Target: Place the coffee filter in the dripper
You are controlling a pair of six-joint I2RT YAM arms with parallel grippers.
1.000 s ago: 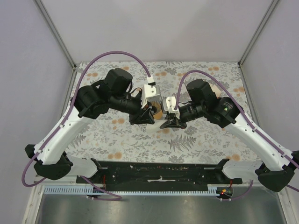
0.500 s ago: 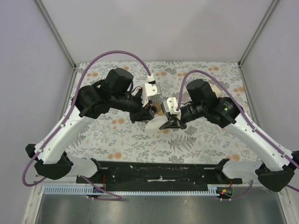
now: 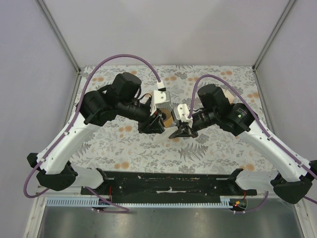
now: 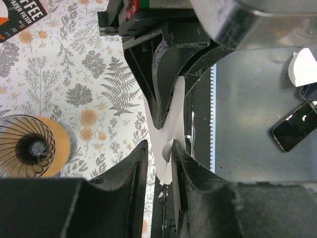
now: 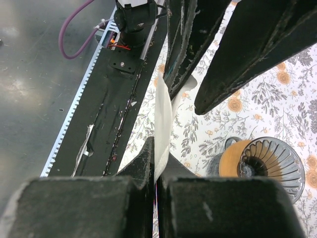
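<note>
The coffee filter [image 5: 162, 116] is a flat white paper cone held on edge above the table. My right gripper [image 5: 158, 153] is shut on its edge. My left gripper [image 4: 158, 161] is open, its jaws set either side of the filter's [image 4: 168, 134] opposite edge, with one paper layer lying against one finger. In the top view both grippers, left [image 3: 156, 127] and right [image 3: 177, 133], meet at mid-table with the filter [image 3: 160, 137] between them. The dripper [image 5: 270, 161], ribbed grey with an orange-brown collar, stands upright on the table just beyond the grippers, and it also shows in the left wrist view [image 4: 32, 146] and the top view [image 3: 167, 119].
The mostly black carton [image 4: 17, 17] lies on the floral cloth beyond the dripper. A black rail [image 3: 163, 181] runs along the table's near edge. Below it, a metal surface holds a phone [image 4: 297, 129] and a white paper piece [image 4: 303, 67].
Half a second ago the left gripper had drawn back slightly and more of the filter showed. It has since come back over the filter's edge. The right gripper has kept its hold.
</note>
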